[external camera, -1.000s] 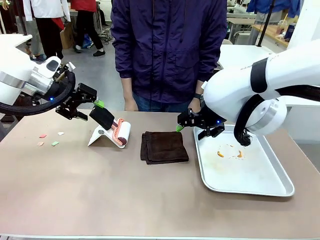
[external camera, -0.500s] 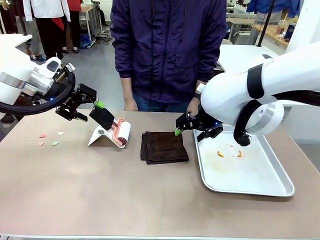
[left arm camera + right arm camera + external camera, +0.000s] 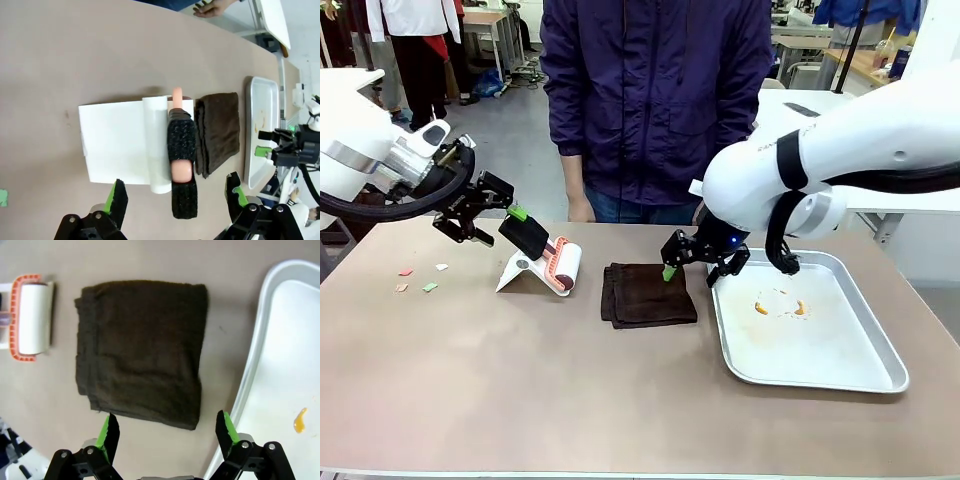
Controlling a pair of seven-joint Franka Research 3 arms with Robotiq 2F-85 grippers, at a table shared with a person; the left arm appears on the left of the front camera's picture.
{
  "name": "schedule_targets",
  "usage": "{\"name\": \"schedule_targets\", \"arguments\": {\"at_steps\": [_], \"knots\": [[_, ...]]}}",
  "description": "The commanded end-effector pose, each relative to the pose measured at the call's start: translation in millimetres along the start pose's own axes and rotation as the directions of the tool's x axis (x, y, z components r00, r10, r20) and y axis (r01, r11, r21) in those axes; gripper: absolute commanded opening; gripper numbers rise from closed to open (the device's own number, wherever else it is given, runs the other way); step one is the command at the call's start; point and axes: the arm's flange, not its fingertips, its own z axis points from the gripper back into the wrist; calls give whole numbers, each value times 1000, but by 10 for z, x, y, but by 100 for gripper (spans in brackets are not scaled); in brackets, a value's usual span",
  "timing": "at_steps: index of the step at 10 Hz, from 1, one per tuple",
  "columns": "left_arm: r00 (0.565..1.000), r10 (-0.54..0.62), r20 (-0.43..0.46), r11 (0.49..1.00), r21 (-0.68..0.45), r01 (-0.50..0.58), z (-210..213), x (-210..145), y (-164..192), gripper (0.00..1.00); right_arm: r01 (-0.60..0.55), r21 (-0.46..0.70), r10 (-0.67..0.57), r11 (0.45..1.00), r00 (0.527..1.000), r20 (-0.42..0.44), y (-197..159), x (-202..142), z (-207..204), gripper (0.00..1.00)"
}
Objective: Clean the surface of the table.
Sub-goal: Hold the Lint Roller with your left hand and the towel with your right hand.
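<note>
The surface of the table [image 3: 520, 380] is a wide taupe-brown top. On it a lint roller [image 3: 558, 264] leans on a white stand, its black handle [image 3: 181, 150] pointing at my left gripper [image 3: 500, 222]. That gripper [image 3: 176, 196] is open, and the handle's end lies between its green-padded fingers without being gripped. A folded dark brown cloth [image 3: 647, 294] lies at the middle. My right gripper [image 3: 682, 256] hovers open over the cloth's right edge [image 3: 167, 432], with the cloth [image 3: 140, 350] just ahead of its fingers. Small coloured paper scraps [image 3: 420, 281] lie at the far left.
A silver tray [image 3: 880, 375] with orange smears [image 3: 780, 307] sits at the right, close to the cloth. A person in a dark jacket stands at the far edge, hands hanging down beyond it. The near half of the tabletop is bare.
My right arm has shifted a little, lowering its gripper near the cloth's right edge. The left gripper has barely shifted by the roller handle.
</note>
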Motion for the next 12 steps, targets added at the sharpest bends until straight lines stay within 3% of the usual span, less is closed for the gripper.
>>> {"name": "schedule_targets", "arguments": {"at_steps": [1,6,12], "knots": [[999,-3,-52,999,-37,1,-14,166,-23,100,69,-46,-71,997,997,-41,98,189,-61,100],[998,4,-68,999,-34,-6,-91,249,-35,100,153,-133,-152,979,988,14,178,318,-422,100],[998,5,-62,1000,-18,-6,-182,268,-50,100,174,-109,-174,979,985,12,214,347,-557,100]]}}
